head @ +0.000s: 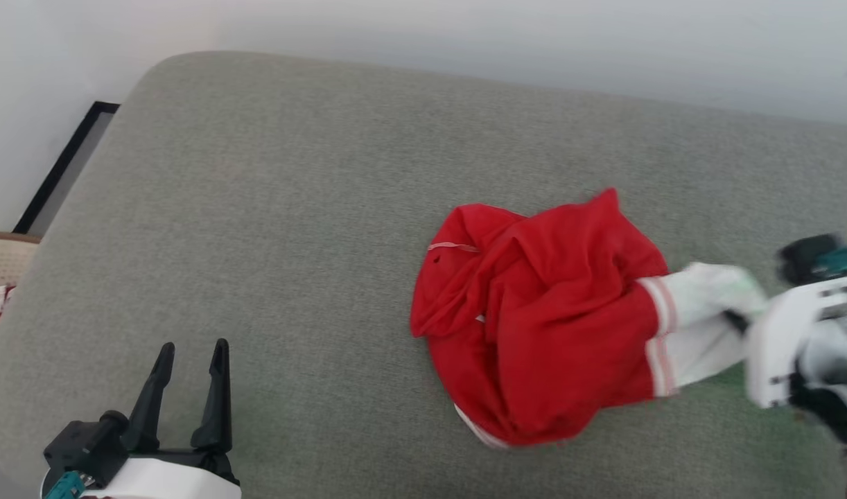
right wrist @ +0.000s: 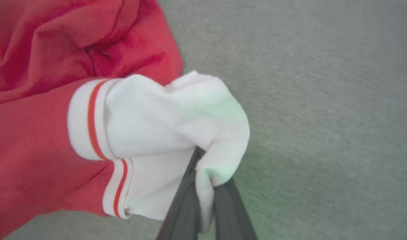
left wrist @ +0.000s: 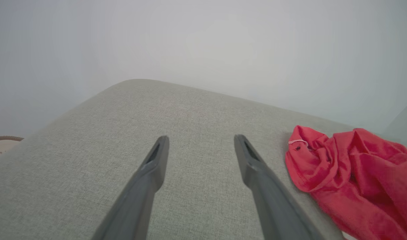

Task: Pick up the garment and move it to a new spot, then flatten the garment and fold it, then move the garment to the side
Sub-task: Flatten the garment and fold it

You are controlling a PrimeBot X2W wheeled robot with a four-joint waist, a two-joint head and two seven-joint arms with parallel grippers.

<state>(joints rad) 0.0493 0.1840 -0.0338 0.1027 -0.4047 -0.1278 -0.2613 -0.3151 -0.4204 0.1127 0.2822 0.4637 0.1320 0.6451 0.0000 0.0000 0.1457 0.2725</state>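
Red garment, centre right, is clamped by its white sleeve in the right pincer; left pincer is held apart.

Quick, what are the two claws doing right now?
Left claw: open, holding nothing.
Right claw: shut on the white sleeve of the garment.

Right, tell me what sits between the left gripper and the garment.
The stretch is bare: in the head view, plain grey cushion separates the left gripper from the garment. The left wrist view shows the same.
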